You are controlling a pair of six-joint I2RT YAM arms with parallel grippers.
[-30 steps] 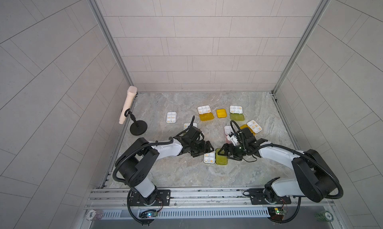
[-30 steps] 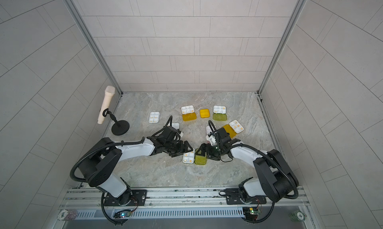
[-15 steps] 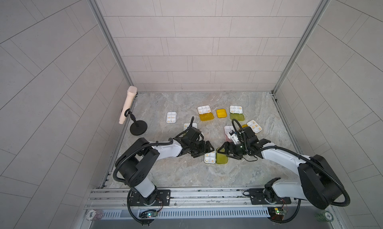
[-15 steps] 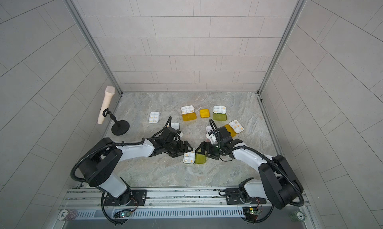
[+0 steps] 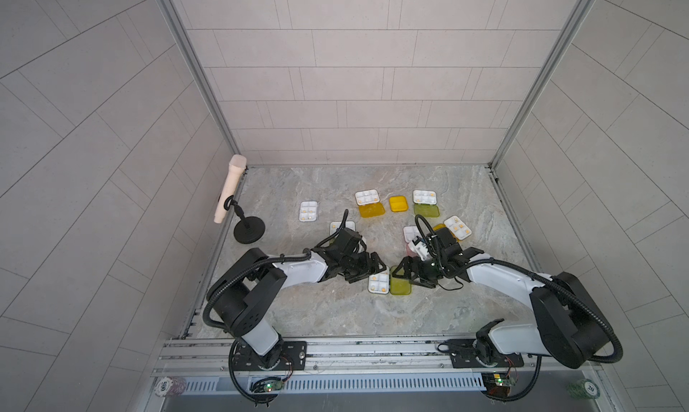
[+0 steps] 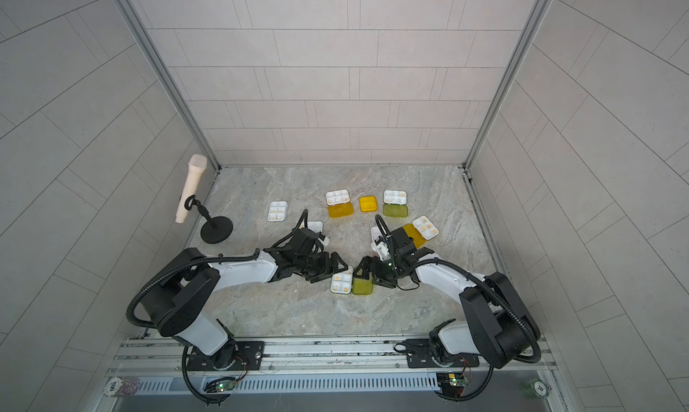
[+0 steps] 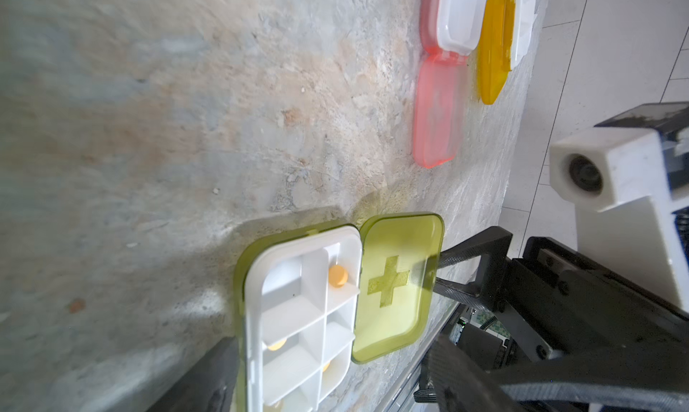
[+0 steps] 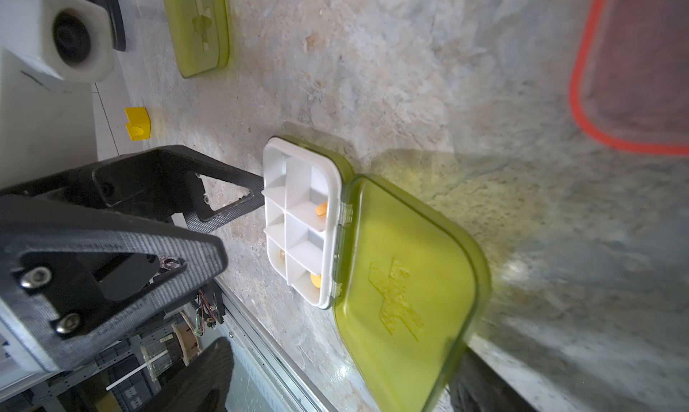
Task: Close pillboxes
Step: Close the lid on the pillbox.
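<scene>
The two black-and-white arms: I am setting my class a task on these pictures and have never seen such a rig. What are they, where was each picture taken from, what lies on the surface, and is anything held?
They are two robot arms, each ending in a two-fingered gripper. Both top views look down on the whole scene from above. Each wrist view comes from a camera on one arm, looking past that arm's gripper. On the stone-patterned table lie small pillboxes, white trays with hinged coloured or clear lids. Most are open, and one orange pillbox is shut. A microphone on a stand is also there. Nothing is lifted: the left gripper and the right gripper, both open, sit on either side of the yellow-green pillbox, whose lid is open.
</scene>
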